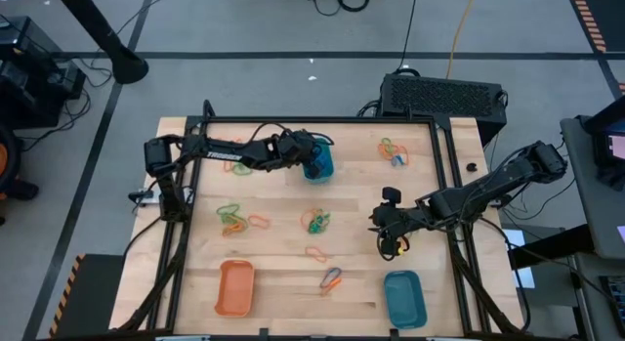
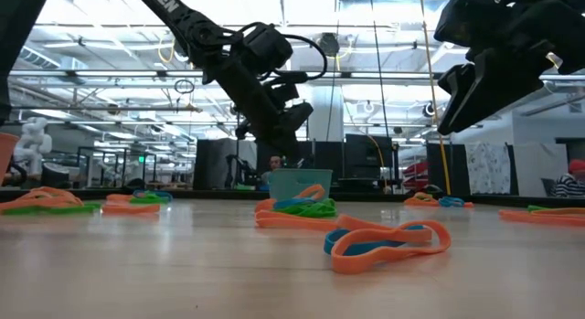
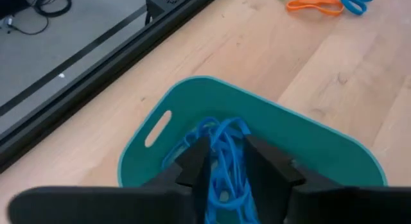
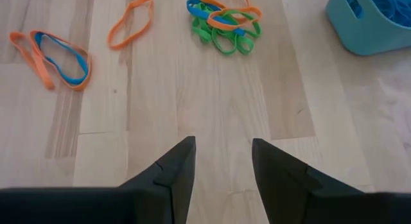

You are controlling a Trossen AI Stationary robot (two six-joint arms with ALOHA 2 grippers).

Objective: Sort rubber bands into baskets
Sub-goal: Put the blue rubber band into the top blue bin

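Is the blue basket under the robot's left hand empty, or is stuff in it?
Not empty. The basket has blue rubber bands piled inside, right between the left gripper's fingers.

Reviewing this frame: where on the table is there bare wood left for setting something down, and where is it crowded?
Bare wood lies between the orange basket and the front teal basket, apart from one small band pair. The mid-table is crowded: band clusters and. The left gripper hangs over the rear teal basket.
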